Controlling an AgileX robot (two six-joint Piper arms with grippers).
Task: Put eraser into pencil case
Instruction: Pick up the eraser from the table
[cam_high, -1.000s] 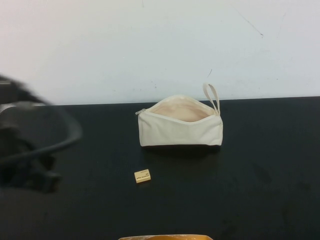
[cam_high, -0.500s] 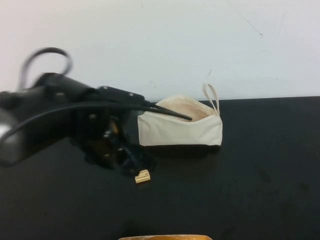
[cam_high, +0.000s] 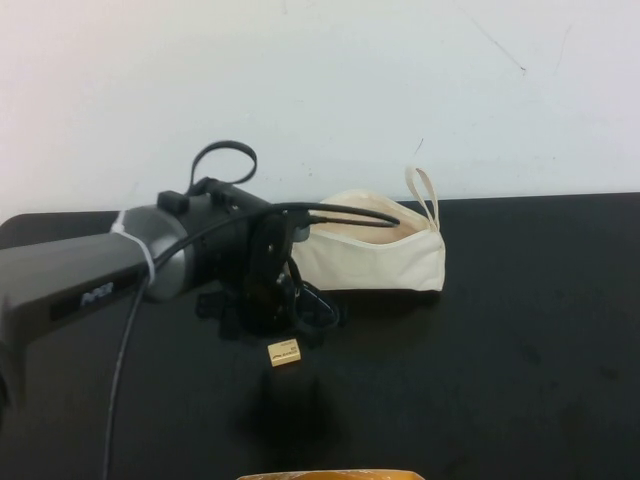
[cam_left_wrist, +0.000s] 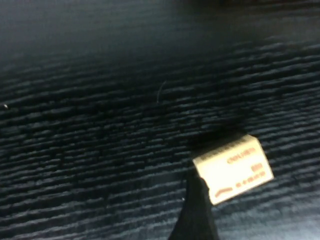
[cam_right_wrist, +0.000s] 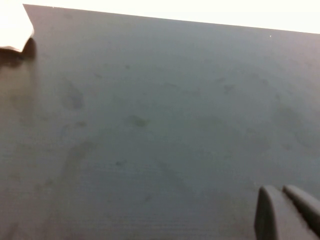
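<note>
The eraser (cam_high: 285, 352), a tiny yellow-tan block with dark print, lies on the black table in front of the pencil case (cam_high: 375, 262). The case is a cream pouch, zip open, with a loop strap at its right end. My left gripper (cam_high: 300, 318) is low over the table, just behind and above the eraser, and is open. In the left wrist view one dark finger (cam_left_wrist: 197, 215) stands right beside the eraser (cam_left_wrist: 233, 167); the other finger is out of view. My right gripper (cam_right_wrist: 287, 212) is shut and empty over bare table, out of the high view.
The black table (cam_high: 520, 350) ends at a white wall behind the pouch. An orange object (cam_high: 330, 474) pokes in at the front edge. A corner of the pouch (cam_right_wrist: 12, 27) shows in the right wrist view.
My left arm has swung in from the left and come down behind the eraser. The eraser and the pouch have not moved.
</note>
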